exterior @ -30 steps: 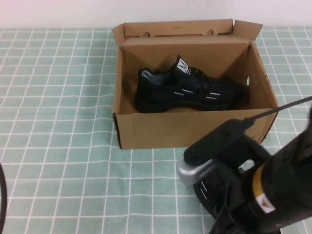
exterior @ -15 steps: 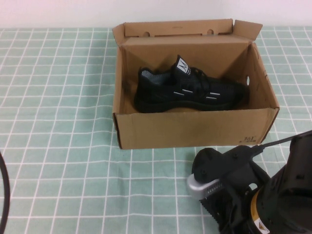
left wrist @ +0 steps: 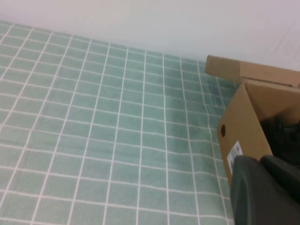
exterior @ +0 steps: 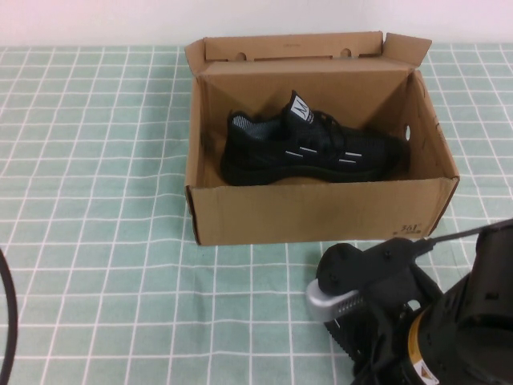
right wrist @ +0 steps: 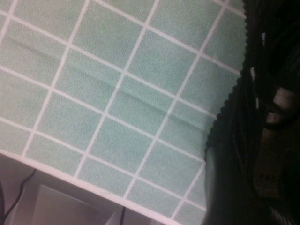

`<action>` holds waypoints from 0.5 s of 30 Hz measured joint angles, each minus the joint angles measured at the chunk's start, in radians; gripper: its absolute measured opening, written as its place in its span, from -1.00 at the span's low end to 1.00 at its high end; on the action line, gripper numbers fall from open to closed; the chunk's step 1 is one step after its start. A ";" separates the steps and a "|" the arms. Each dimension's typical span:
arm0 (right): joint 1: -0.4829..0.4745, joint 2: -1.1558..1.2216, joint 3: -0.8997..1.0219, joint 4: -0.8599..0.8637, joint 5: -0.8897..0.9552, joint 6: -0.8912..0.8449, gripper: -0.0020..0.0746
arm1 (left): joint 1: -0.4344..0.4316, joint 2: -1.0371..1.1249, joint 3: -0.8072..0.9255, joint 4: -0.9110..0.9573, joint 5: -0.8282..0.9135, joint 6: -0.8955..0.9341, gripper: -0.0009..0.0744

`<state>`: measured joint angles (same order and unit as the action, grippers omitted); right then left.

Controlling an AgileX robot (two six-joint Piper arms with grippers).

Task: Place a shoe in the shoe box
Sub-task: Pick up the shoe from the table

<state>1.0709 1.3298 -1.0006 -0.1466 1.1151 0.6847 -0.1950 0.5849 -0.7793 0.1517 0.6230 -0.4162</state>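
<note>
Covering the shoe [exterior: 340, 327] is the right tool [exterior: 377, 341]; left tool [left wrist: 262, 192] well apart.

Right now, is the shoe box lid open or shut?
Open: the shoe box flap stands up behind, one shoe visible inside. Right gripper is below it; left unseen.

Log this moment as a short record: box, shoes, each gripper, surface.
box: plain brown cardboard shoe box, flap lid open, far side of the table
shoe in box: black knit sneaker, on its side, toe toward the robot's right
second shoe: black sneaker on the cloth near the box, mostly hidden under the right arm
right gripper: low over the second shoe, hidden by its own arm
left gripper: not in view
surface: green checked tablecloth
</note>
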 joint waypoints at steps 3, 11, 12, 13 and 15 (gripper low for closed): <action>-0.004 0.000 0.031 0.000 -0.028 0.009 -0.32 | 0.000 0.000 0.000 -0.002 0.012 0.000 -0.98; -0.104 0.000 0.071 0.026 -0.080 -0.032 -0.32 | 0.000 0.000 0.000 -0.002 0.021 0.000 -0.98; -0.117 0.000 0.071 0.036 -0.085 -0.044 -0.32 | 0.000 0.000 0.000 -0.002 0.021 0.000 -0.98; -0.124 0.000 0.071 0.043 -0.090 -0.051 -0.32 | 0.000 0.000 0.000 -0.002 0.021 0.000 -0.98; -0.131 0.000 0.073 0.051 -0.096 -0.061 -0.32 | 0.000 0.000 0.000 -0.002 0.021 0.000 -0.98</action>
<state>0.9397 1.3298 -0.9277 -0.0952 1.0189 0.6235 -0.1950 0.5849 -0.7793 0.1499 0.6437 -0.4162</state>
